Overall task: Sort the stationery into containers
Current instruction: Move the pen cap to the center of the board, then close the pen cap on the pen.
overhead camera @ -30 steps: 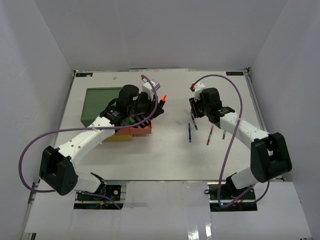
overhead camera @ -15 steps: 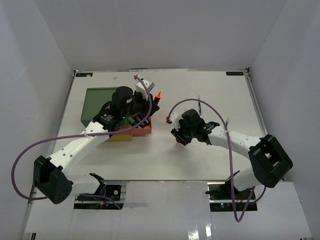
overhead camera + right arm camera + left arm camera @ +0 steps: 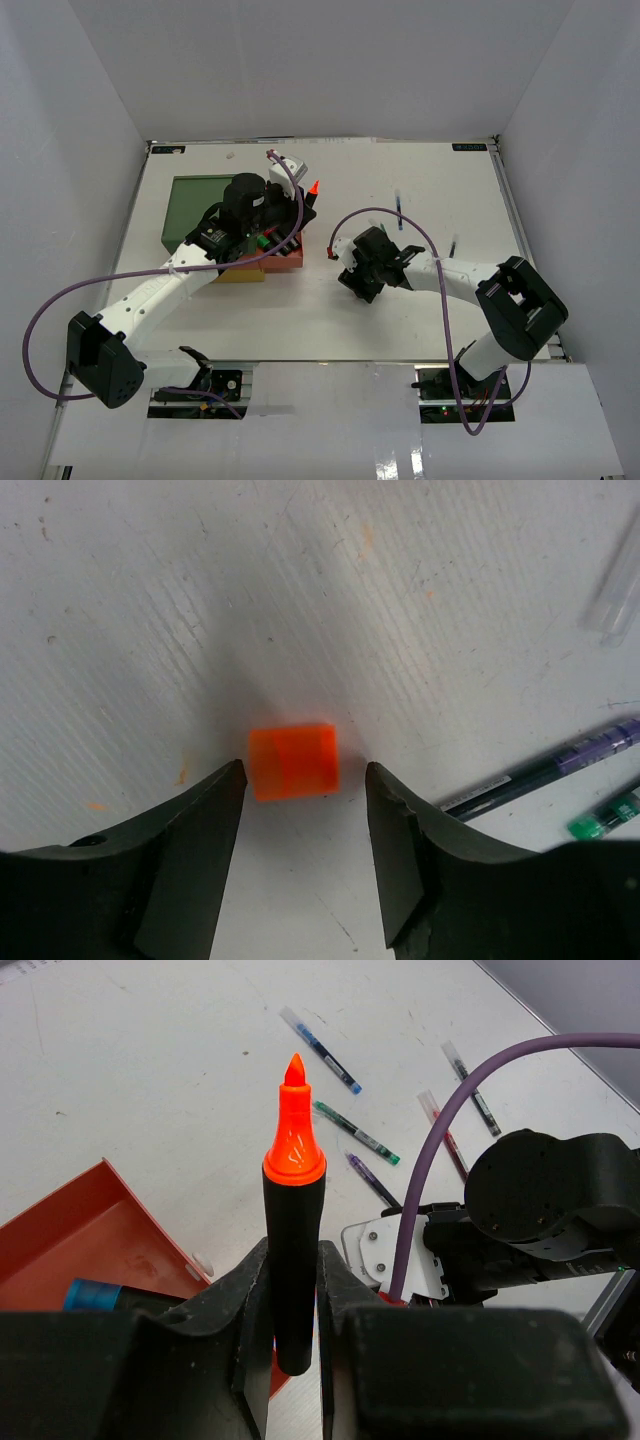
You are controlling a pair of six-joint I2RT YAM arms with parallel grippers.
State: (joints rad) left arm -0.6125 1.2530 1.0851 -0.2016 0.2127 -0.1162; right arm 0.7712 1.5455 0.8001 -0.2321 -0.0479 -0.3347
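My left gripper [image 3: 293,1295] is shut on the black barrel of an orange highlighter [image 3: 293,1210]. The highlighter stands upright with its bare orange tip [image 3: 314,187] pointing away, above the red-orange drawer [image 3: 85,1235] of the containers [image 3: 268,262]. A blue-capped highlighter [image 3: 95,1293] lies in that drawer. My right gripper [image 3: 305,780] is open, low over the table. A small orange cap [image 3: 293,762] lies on the table between its fingers, touching neither. Thin pens [image 3: 355,1132] lie scattered further out.
A green tray [image 3: 195,205] lies left of the drawer stack, and a yellow tier [image 3: 235,274] shows at its front. A purple pen [image 3: 560,765] and a green pen [image 3: 605,815] lie right of my right gripper. The right arm's purple cable [image 3: 450,1130] arcs nearby.
My right arm swung left from the pens to the table's middle beside the drawers, and its jaws widened. The left gripper with the highlighter shifted slightly left.
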